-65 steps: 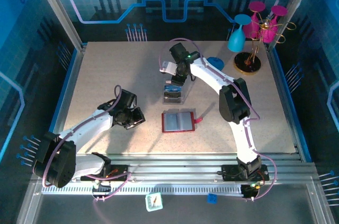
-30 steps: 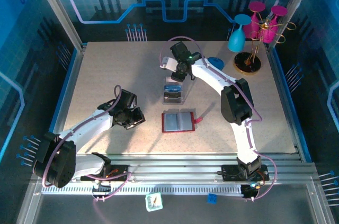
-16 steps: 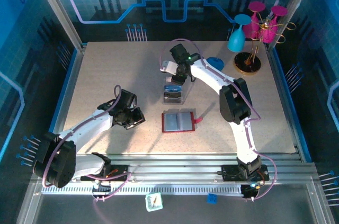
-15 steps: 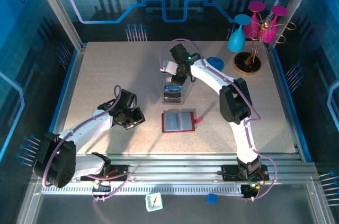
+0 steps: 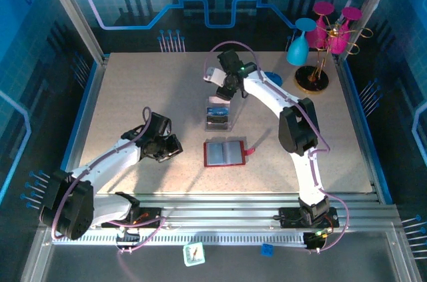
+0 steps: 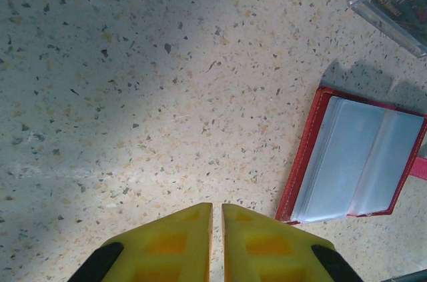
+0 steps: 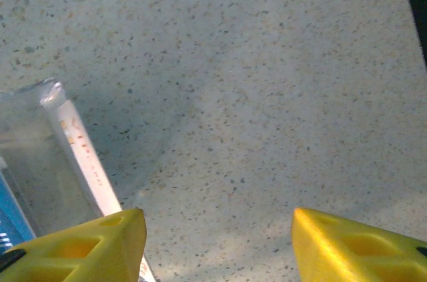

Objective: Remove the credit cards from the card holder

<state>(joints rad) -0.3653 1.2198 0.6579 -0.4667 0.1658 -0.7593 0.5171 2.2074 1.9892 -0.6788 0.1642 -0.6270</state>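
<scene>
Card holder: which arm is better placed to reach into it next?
Probably left: the left gripper, though shut, sits close beside the open card holder. The right gripper, open, is farther back by the clear box.

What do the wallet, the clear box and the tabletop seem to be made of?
Wallet: matte red cover, leather or imitation; pale inner pockets look like soft translucent plastic, faintly shiny. Box: hard clear plastic, probably acrylic; see-through walls, bright edges. Tabletop: speckled beige, stone-look; real terrazzo or laminate, unclear.
</scene>
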